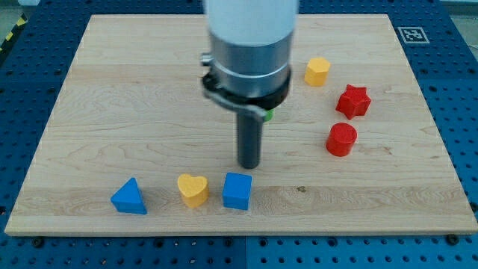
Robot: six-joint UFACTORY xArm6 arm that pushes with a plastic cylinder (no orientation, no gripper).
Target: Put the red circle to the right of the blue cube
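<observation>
The red circle (pixel 341 139) is a short red cylinder at the view's right of the wooden board (pixel 112 112). The blue cube (pixel 237 190) sits near the view's bottom centre, well to the left of and below the red circle. My tip (pixel 249 165) is the lower end of the dark rod, just above the blue cube and slightly to its right, with a small gap between them. It is far to the left of the red circle.
A red star (pixel 353 101) lies just above the red circle. A yellow hexagon-like block (pixel 317 71) is above that. A yellow heart (pixel 193 189) and a blue triangle (pixel 129 196) sit left of the cube. A bit of green (pixel 267 115) shows behind the arm.
</observation>
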